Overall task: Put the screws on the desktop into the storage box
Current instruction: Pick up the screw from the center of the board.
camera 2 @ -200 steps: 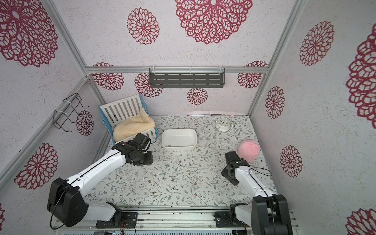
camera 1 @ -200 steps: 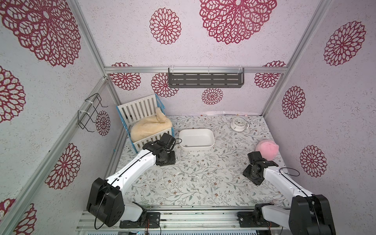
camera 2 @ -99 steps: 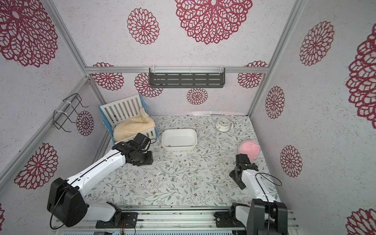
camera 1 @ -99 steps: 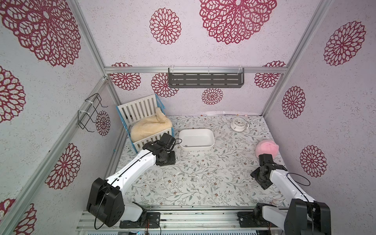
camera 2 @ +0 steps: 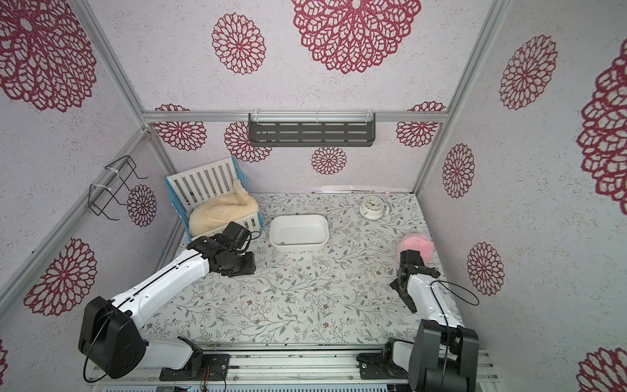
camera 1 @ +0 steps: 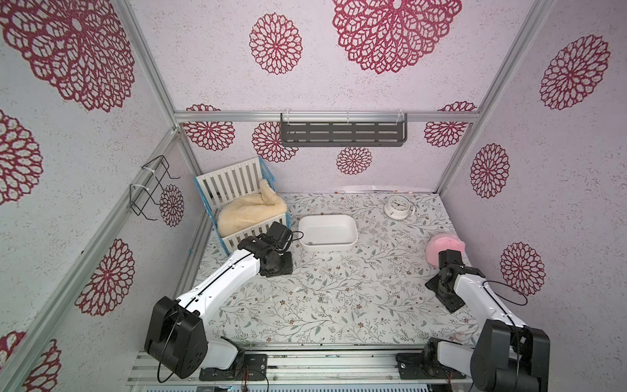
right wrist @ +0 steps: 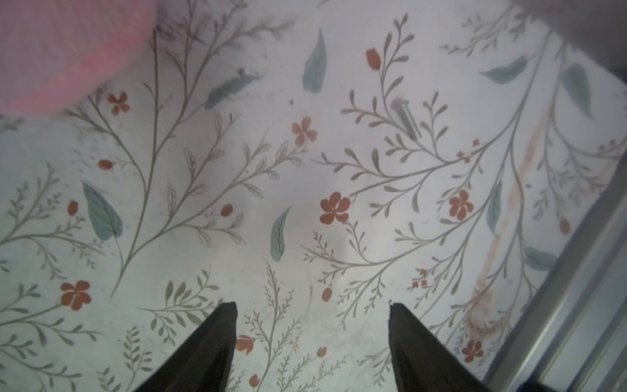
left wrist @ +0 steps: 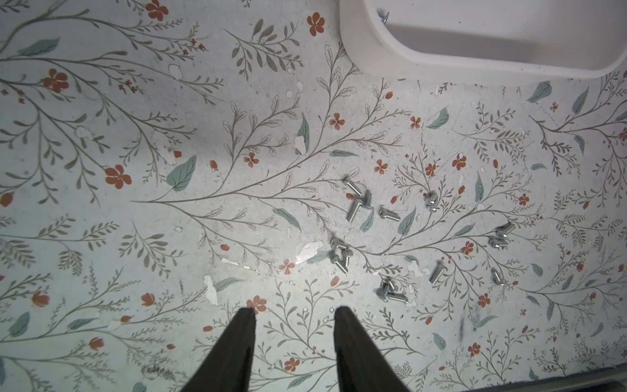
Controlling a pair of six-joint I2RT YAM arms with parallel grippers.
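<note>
Screws (left wrist: 353, 209), mere specks in both top views

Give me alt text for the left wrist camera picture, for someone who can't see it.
Small silver screws lie scattered on the leaf-and-flower printed desktop, ahead of the open, empty left claw. Beyond them a corner of the white storage box shows, with one screw inside.

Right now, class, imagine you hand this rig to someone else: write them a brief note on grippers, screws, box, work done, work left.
Left gripper: open, empty, over the desktop near the storage box.
Right gripper: open, empty; a stray screw shows in its wrist view.
Done: one screw visible in the box.
Left: the screws scattered on the desktop.
</note>
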